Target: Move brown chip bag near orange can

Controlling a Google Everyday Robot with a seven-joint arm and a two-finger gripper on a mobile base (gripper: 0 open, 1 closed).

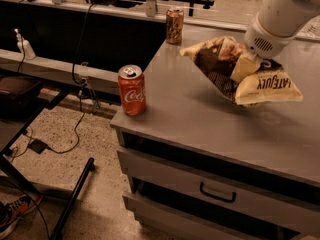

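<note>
Fingers (243,66) of gripper (240,70): pinch brown chip bag (220,66) at mid-body, one cream pad pressed on it. Far left: small white bottle (23,45) on low ledge. Front-left corner of grey cabinet top (200,119): red cola can (132,90), upright. Back-left edge: orange can (174,25), upright; bag's left tip near it, not touching. Right of centre: bag tilted, seemingly lifted off top, shadow beneath, lettered cream end pointing right. Upper right: white arm (280,19). Below: drawer handle (217,194).
</note>
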